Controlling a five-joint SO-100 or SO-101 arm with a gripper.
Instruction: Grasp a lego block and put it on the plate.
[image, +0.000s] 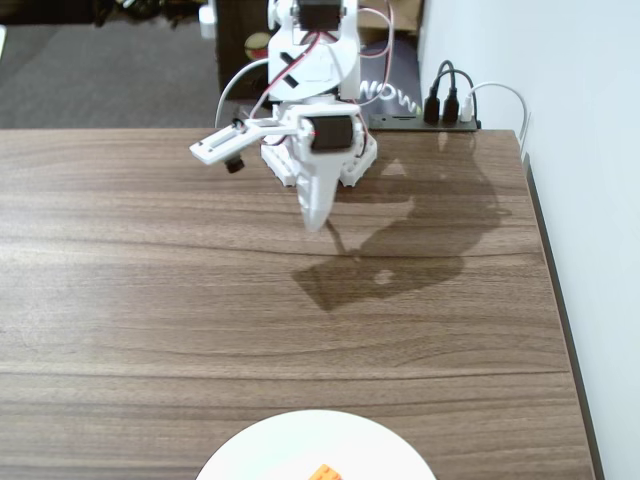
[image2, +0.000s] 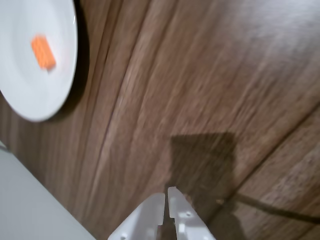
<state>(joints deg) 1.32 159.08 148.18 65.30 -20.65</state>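
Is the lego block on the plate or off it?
On it: the lego block lies on the plate, with white surface all around it in the wrist view.

The fixed view's bottom edge cuts off most of the plate (image: 260, 455) and the lego block (image: 325, 473); the wrist view is motion-blurred.

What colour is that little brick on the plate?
Bright orange; the lego block shows best in the wrist view.

The white arm is folded up near the desk's far edge, its gripper (image: 316, 222) pointing down, fingers (image2: 156, 210) pressed together, holding nothing.
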